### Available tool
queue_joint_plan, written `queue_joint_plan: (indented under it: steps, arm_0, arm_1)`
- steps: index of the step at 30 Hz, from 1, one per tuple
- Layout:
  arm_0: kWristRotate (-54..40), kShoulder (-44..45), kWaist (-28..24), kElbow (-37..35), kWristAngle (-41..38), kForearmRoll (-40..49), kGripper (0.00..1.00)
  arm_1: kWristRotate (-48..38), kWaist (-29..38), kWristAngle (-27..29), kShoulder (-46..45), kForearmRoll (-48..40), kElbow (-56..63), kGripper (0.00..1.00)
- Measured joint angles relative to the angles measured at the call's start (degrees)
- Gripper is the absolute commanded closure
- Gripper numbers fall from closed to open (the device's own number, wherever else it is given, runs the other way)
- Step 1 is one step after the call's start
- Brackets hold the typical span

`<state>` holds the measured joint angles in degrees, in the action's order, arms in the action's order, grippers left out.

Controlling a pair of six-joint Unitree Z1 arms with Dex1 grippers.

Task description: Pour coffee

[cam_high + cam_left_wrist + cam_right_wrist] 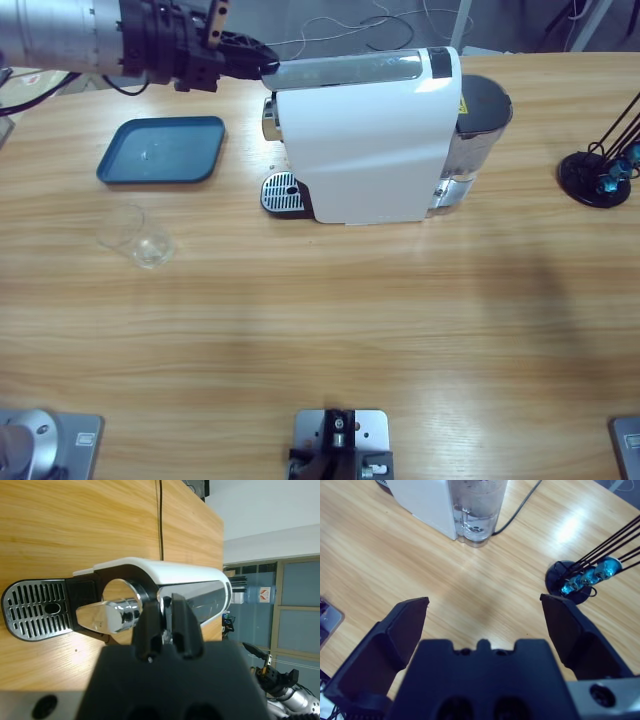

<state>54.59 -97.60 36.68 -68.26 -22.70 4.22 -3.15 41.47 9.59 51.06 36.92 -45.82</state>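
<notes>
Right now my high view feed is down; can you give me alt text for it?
A white boxy coffee machine lies on the long wooden table, with the left arm's black end effector at its top front edge. Left of it sit a dark blue rectangular tray and an empty clear drinking glass, nearer the camera.

The coffee machine point(370, 140) stands near the middle of the surface point(320, 330), toward its far edge, with its drip grate point(281, 193) at its left end and its water tank point(478, 130) at its right. Left of it lies the tray point(162, 150), and the glass point(138, 237) sits just in front of the tray. A stand point(598, 172) is far right.
</notes>
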Motion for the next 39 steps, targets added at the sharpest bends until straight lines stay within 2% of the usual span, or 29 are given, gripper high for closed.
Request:
queue_joint_plan:
  steps: [1, 5, 8, 9, 10, 11, 13, 14, 15, 16, 17, 18, 21, 23, 26, 30, 31, 32, 38, 39]
  arm_0:
    - [0.0, 0.0, 0.0, 0.0, 0.0, 0.0, 1.000]
    - [0.2, 0.2, 0.0, -1.9, -0.1, 0.0, 1.000]
    - [0.8, 2.3, 1.7, -7.3, -0.9, -0.5, 1.000]
    - [0.9, 3.2, 2.1, -8.9, -1.0, -0.5, 0.807]
    - [0.9, 4.0, 2.2, -10.0, -1.0, -0.5, 0.344]
    - [0.9, 4.8, 2.5, -10.7, -1.0, -0.5, 0.127]
    - [-0.9, 6.3, 3.5, -11.1, 0.2, -0.3, 0.013]
    - [-3.6, 7.1, 4.3, -11.1, 1.2, 0.2, 0.009]
    - [-9.1, 8.0, 5.4, -10.9, 3.0, 0.9, 0.009]
    - [-15.7, 9.0, 6.8, -10.4, 5.3, 1.8, 0.009]
    - [-22.7, 10.1, 8.6, -9.7, 8.8, 3.5, 0.009]
    - [-29.3, 11.3, 10.9, -8.8, 13.5, 5.9, 0.007]
    - [-49.4, 14.0, 19.7, -3.4, 35.3, 11.7, 0.000]
    - [-55.9, 15.4, 23.6, 2.6, 44.4, 13.2, 0.000]
    - [-58.2, 18.9, 25.4, 10.4, 49.4, 14.4, 0.000]
    - [-58.1, 24.6, 26.0, 15.9, 50.8, 14.6, 0.002]
    - [-58.1, 25.7, 26.0, 16.8, 50.8, 14.6, 0.003]
    - [-57.9, 26.6, 26.0, 17.4, 50.8, 14.6, 0.004]
    - [-53.1, 28.7, 26.0, 19.5, 50.8, 14.6, 0.004]
    - [-52.7, 28.7, 25.9, 19.6, 50.8, 14.6, 0.004]
  arm_1:
    - [-0.3, 0.0, 0.5, 0.0, 0.3, 0.0, 0.115]
    - [-1.7, 0.0, 5.2, 0.0, 1.3, -0.3, 0.128]
    - [-2.3, 0.0, 8.3, 0.0, 1.2, -0.4, 0.169]
    - [-2.8, 0.0, 8.9, 0.0, 0.7, -0.3, 0.195]
    - [-3.5, 0.0, 9.4, 0.0, -0.2, 0.1, 0.197]
    - [-4.6, 0.0, 10.1, 0.0, -1.4, 0.8, 0.199]
    - [-7.3, -0.1, 11.5, 0.0, -4.7, 2.9, 0.204]
    - [-8.4, -0.7, 11.8, 0.2, -6.1, 3.7, 0.221]
    - [-9.4, -1.5, 12.0, 0.6, -7.4, 4.5, 0.300]
    - [-10.5, -2.4, 12.1, 1.1, -8.5, 5.2, 0.335]
    - [-11.8, -3.7, 12.1, 1.9, -9.5, 5.8, 0.335]
    - [-13.1, -4.8, 12.1, 2.7, -10.3, 6.1, 0.335]
    - [-16.0, -10.5, 11.7, 5.8, -14.0, 8.0, 0.335]
    - [-16.9, -15.2, 10.1, 7.9, -17.5, 9.8, 0.335]
    - [-17.3, -21.2, 7.6, 12.3, -25.0, 13.2, 0.336]
    - [-17.3, -25.2, 5.9, 18.6, -33.5, 15.4, 0.340]
    - [-17.3, -25.8, 5.7, 20.0, -35.2, 15.5, 0.369]
    - [-17.2, -26.3, 5.6, 21.3, -36.8, 15.5, 0.442]
    - [-15.6, -29.3, 5.5, 26.1, -43.5, 15.5, 0.462]
    - [-15.5, -29.6, 5.5, 26.5, -44.1, 15.5, 0.535]
